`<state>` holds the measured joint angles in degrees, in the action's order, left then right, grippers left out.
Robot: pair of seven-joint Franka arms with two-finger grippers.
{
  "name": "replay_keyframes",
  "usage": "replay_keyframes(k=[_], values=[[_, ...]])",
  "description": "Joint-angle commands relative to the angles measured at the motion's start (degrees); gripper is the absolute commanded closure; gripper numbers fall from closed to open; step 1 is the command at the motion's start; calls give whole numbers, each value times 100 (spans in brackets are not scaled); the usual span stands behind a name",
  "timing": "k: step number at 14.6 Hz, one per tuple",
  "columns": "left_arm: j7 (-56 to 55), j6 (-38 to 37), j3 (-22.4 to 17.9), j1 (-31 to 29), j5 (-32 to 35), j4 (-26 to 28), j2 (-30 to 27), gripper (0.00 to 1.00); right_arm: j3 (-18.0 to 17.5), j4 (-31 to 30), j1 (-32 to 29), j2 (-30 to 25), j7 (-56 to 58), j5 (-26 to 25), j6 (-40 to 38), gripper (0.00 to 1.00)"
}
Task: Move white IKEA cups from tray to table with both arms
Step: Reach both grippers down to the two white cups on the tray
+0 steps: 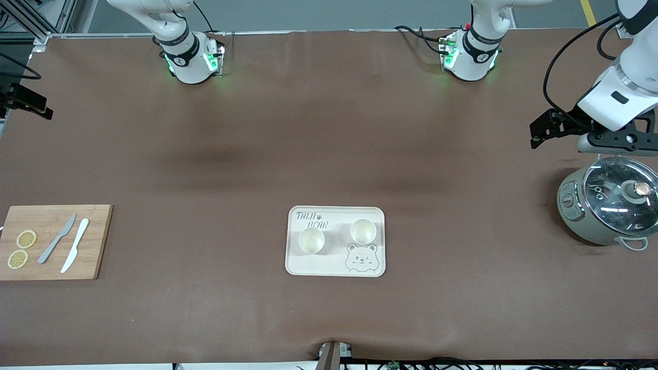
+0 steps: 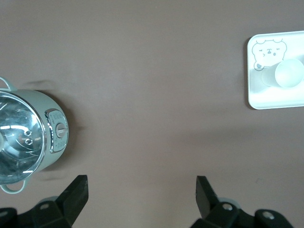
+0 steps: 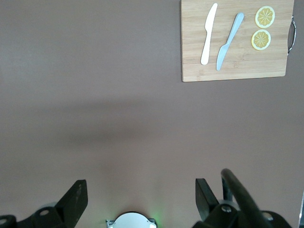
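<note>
I see both small cream-white cups (image 1: pixel 311 240) (image 1: pixel 363 231) upright on the cream bear-print tray (image 1: pixel 335 270) — untouched. Left hand (image 2: pixel 140 190) and right hand (image 3: pixel 140 190) hang released (fingers spread) over bare brown bench (image 1: pixel 329 128), ready to reach in.

Robotics lab, staged as a kitchen. Two white arms were bolted on bases with green lights (image 1: pixel 191 61) along one edge of a big tabletop (image 1: pixel 329 154) covered in a brown matte sheet. Loose black cables (image 1: pixel 565 56) ran to the left arm, aluminium framing (image 1: pixel 36 20) stood at the right arm's corner, and grey floor with a yellow line (image 1: pixel 586 10) showed past the edge. Kitchen props were spread well apart: a bamboo cutting board (image 1: pixel 92 241) with knives and lemon slices, a cream tray (image 1: pixel 335 270) with cups, a small electric cooker (image 1: pixel 581 216) with glass lid.
</note>
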<state>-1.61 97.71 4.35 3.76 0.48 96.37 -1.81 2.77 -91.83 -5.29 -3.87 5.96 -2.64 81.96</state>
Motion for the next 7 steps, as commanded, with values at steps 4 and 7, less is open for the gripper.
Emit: replay_keyframes(k=[4, 7], values=[[-208, 255, 109, 72, -13, -110, 240, 0, -84, -45, -95, 0, -16, 0, 224, 0], [-753, 591, 258, 212, -21, -354, 722, 0, -66, -54, -165, 27, -25, 212, 311, 0]])
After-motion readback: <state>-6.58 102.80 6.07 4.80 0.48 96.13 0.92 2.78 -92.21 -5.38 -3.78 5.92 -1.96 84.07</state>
